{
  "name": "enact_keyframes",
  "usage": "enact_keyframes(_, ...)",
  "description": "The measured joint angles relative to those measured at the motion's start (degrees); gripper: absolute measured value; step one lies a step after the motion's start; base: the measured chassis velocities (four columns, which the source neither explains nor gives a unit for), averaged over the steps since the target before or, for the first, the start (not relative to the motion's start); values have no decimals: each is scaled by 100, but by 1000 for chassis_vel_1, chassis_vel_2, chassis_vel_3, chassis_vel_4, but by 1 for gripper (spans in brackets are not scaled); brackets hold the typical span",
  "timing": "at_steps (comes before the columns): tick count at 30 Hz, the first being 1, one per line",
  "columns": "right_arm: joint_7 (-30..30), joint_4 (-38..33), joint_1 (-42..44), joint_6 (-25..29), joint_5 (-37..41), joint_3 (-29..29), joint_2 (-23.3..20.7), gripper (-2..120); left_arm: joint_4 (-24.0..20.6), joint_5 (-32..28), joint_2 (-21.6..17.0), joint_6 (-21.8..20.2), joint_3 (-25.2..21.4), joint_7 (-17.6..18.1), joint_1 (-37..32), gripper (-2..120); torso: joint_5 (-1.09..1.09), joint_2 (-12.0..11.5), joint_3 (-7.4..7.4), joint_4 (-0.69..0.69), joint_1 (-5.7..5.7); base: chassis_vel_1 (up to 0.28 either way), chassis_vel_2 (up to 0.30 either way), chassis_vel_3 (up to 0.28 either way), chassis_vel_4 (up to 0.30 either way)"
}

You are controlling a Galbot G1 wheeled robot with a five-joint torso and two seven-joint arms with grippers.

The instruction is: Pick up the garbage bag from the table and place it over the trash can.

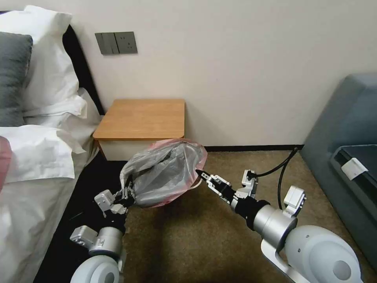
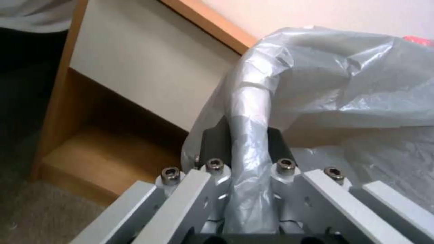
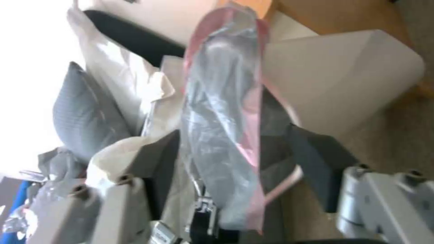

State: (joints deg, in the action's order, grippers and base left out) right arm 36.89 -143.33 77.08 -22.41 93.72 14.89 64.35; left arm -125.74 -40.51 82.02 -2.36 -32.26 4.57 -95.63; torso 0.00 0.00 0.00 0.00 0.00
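Bag (image 1: 165, 173) is already off the table (image 1: 141, 118) and hanging in the air in front of it, held by the left gripper alone, so the whole thing comes down to how it lines up with the bin. Left gripper (image 1: 126, 195) has its fingers clamped on a bunched fold at the bag's near-left edge; you can see the plastic squeezed right between the dark pads (image 2: 216, 137) in the left wrist view. Right gripper (image 1: 202, 175) sits at the bag's right side, fingers spread wide with the pink-edged film running through the gap, and it isn't actually pinching anything. The long axis of the bag runs left to right between the two arms, mouth facing roughly up and toward the wall. Something pale and bin-shaped (image 3: 348, 78) shows just behind the bag in the right wrist view, probably the trash can, so I'd guess the opening needs to go down over that.
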Motion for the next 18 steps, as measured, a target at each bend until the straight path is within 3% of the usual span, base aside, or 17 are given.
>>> enact_keyframes(9, -75, 0, -123, -8, -12, -96, 90, 98, -54, 21, 19, -8, 49, -4, -19, 5, 0, 0, 0, 0, 0, 0, 0, 0, 0)
enact_keyframes(18, -198, 2, -219, -25, -30, -176, 125, 99, -115, 137, 58, -8, 144, -12, -62, 5, 0, 0, 0, 0, 0, 0, 0, 0, 0)
